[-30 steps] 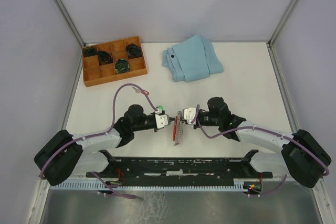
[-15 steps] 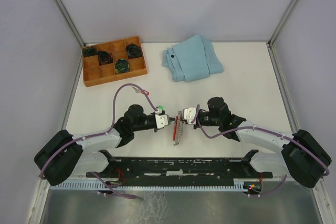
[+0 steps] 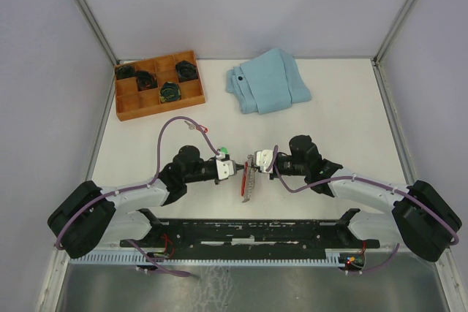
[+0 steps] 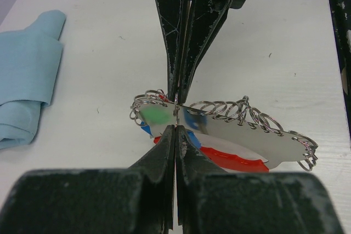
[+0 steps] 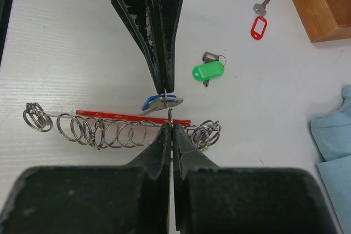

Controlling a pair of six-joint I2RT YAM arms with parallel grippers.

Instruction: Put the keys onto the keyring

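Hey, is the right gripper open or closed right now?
Shut. In the right wrist view, the right gripper has its fingers pressed together, pinching one metal loop of the keyring.

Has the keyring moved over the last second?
No. Seen from above, the keyring keeps the same spot and tilt relative to the black base rail just below it.

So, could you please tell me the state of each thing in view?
Left tool: shut on the blue-tagged silver key.
Right tool: shut on a loop of the red plastic keyring strip.
Green-tagged silver key: loose on the white table.
Red-tagged silver key: loose on the table.
Light-blue cloth: folded, lying flat.
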